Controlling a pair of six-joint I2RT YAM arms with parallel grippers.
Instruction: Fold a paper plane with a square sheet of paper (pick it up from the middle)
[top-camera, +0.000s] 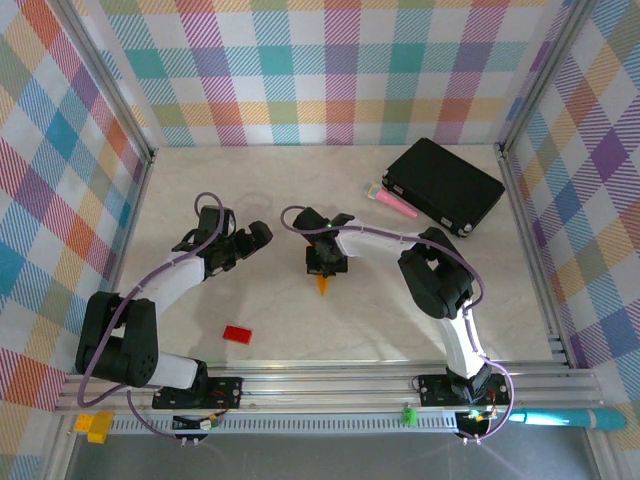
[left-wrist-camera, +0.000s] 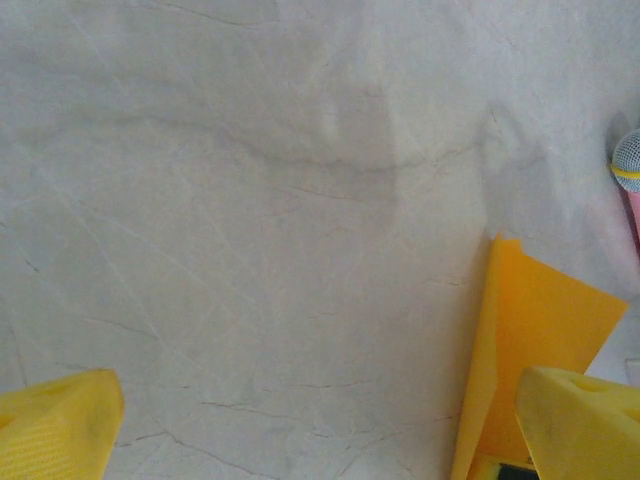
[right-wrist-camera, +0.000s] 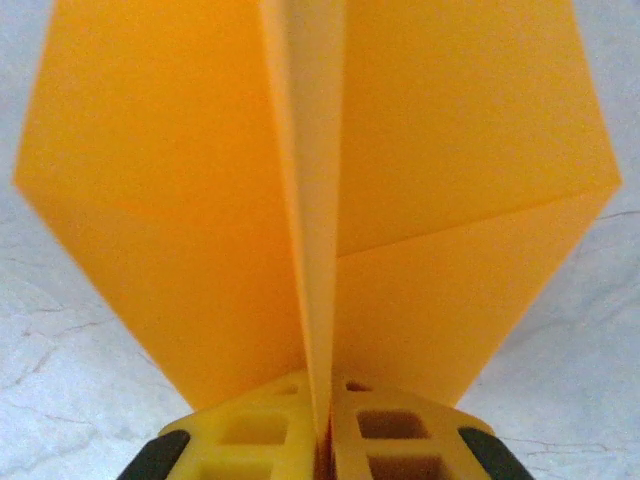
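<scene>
Right wrist, smooth orange paper plane, sharp centre crease

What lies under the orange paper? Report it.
Pale table shows round the paper, which the right gripper pinches at its crease. The patch directly beneath is covered.

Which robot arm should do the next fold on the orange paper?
Probably the right one. The right fingers are shut on the folded orange paper, pinching its centre crease. The left fingers are wide open, holding nothing, and apart from the paper.
</scene>
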